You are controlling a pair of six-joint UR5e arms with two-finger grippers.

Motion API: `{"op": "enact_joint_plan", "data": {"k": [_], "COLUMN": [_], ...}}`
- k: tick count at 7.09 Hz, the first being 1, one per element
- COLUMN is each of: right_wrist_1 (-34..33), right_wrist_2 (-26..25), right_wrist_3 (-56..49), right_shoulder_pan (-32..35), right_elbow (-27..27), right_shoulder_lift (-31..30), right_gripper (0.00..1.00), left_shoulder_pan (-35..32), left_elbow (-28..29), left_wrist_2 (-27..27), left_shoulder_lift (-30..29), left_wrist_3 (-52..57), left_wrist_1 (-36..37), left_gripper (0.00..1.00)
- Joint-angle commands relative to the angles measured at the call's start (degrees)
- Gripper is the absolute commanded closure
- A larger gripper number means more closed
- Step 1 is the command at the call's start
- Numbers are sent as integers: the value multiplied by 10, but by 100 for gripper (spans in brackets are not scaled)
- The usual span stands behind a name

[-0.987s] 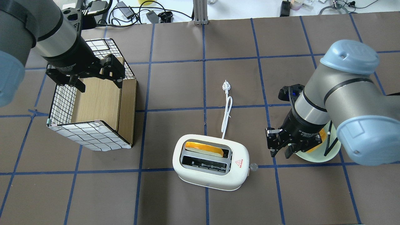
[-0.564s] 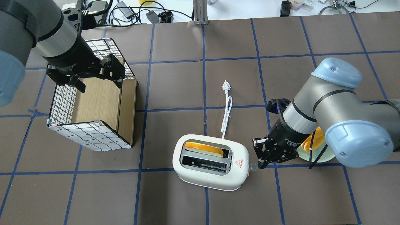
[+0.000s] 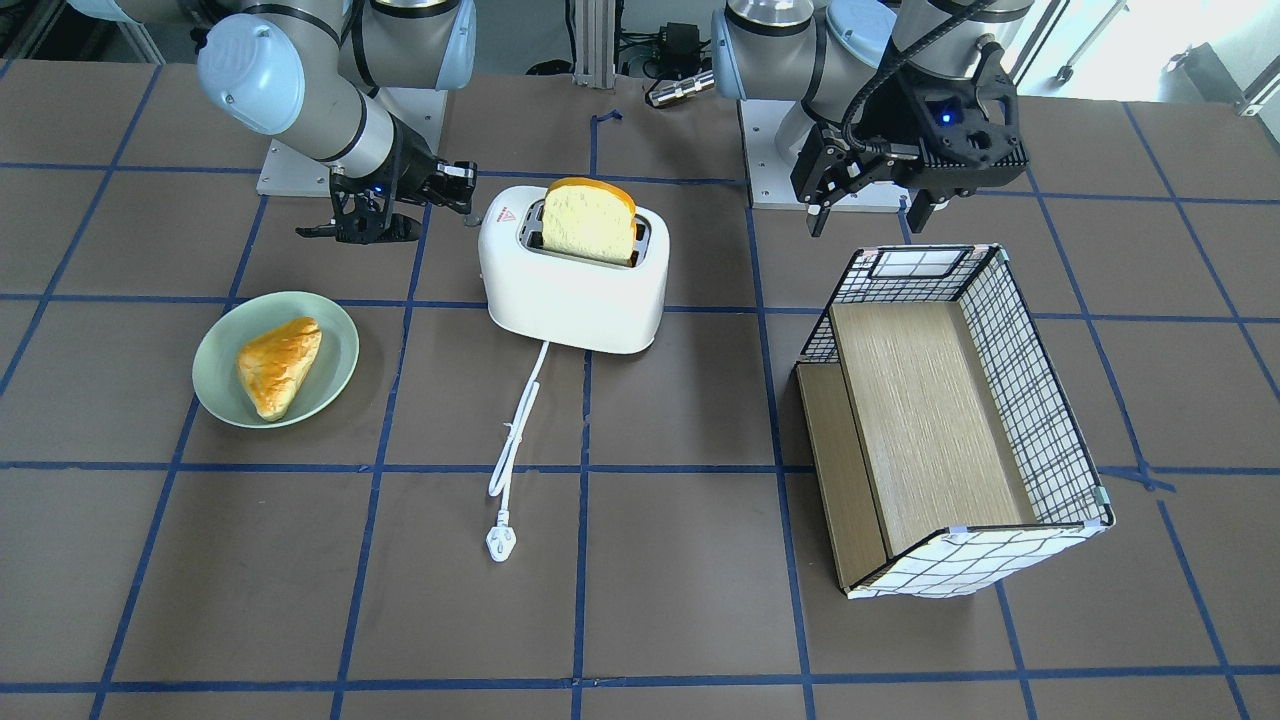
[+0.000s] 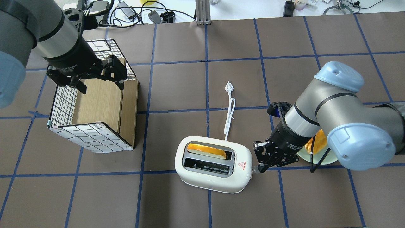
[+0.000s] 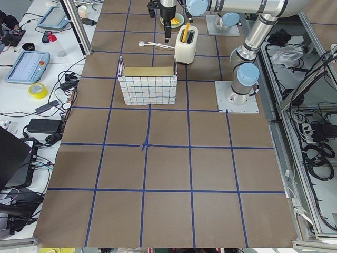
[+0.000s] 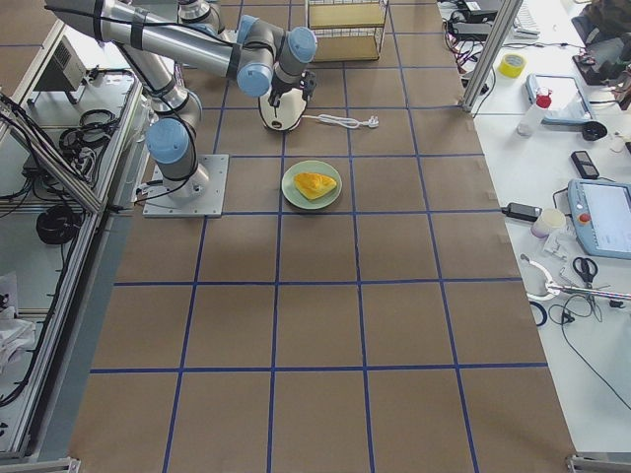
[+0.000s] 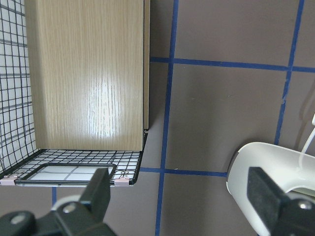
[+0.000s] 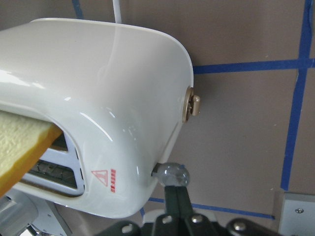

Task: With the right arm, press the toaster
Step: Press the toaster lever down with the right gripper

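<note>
The white toaster (image 4: 213, 172) stands at the table's middle front, with a bread slice (image 4: 207, 151) in its far slot. Its cord (image 4: 230, 114) trails away from it. It also shows in the front view (image 3: 570, 285) and the right wrist view (image 8: 98, 88). My right gripper (image 4: 261, 167) is at the toaster's right end. Its fingers are shut together and empty, with the tips right above the grey lever knob (image 8: 171, 174). My left gripper (image 4: 95, 82) is open and empty above the wire basket (image 4: 91, 137).
A green plate (image 3: 215, 385) with a pastry (image 3: 278, 365) lies right of the toaster, partly under my right arm in the overhead view. The wood-lined basket (image 3: 1030, 400) lies on its side at the left. A round dial (image 8: 193, 105) sits on the toaster's end.
My right arm has moved left from the plate to the toaster's lever end, and its fingers have closed together. The left arm has not moved.
</note>
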Motion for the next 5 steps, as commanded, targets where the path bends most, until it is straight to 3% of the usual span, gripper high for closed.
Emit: {"op": "enact_joint_plan", "data": {"k": [1, 5], "right_wrist_1": [-5, -23], "right_wrist_2": [0, 1], "right_wrist_3": [-4, -5], "right_shoulder_pan": [1, 1], "right_elbow": [2, 2], "right_shoulder_lift": [4, 37], "right_gripper": [100, 100], "left_shoulder_pan": [0, 0], "left_elbow": [0, 0], "left_wrist_2": [0, 0], "left_shoulder_lift": [0, 0], "left_wrist_3": [0, 0], "left_wrist_1": [0, 0], "left_gripper": [0, 0]}}
